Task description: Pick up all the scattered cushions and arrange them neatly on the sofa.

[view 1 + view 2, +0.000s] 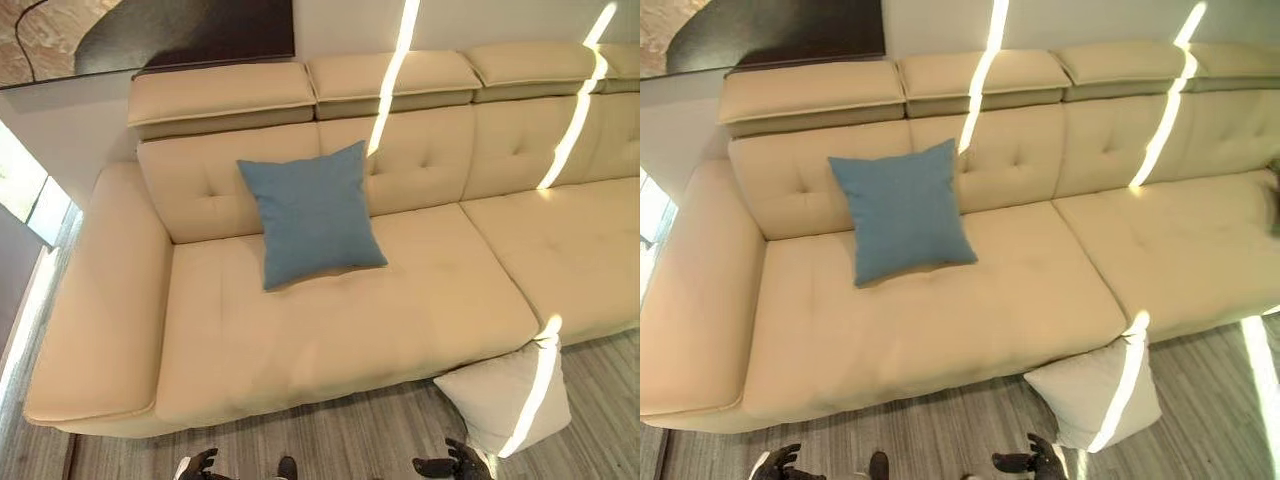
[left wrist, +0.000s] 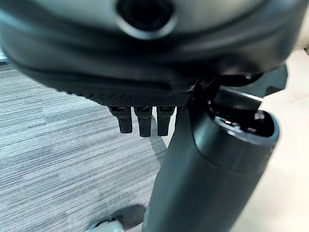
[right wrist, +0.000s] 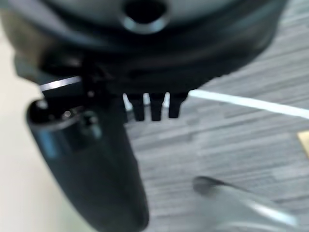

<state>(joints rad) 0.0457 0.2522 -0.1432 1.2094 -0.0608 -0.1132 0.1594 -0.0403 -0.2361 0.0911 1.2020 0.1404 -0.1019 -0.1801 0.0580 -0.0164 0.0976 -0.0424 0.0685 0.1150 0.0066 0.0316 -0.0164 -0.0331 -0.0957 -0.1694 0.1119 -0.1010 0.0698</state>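
Square blue fabric cushion [image 1: 312, 213] propped against tufted cream leather sofa [image 1: 330, 330] backrest, pale square cushion [image 1: 508, 397] on grey striped floor [image 1: 330, 440] at 5 o'clock, left hand [image 1: 200, 465] and right hand [image 1: 452, 463] empty, fingers relaxed.

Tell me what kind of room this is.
Probably a living room or a furniture showroom: a long beige sofa, a blue cushion on its seat, and a pale cushion on the grey floor.
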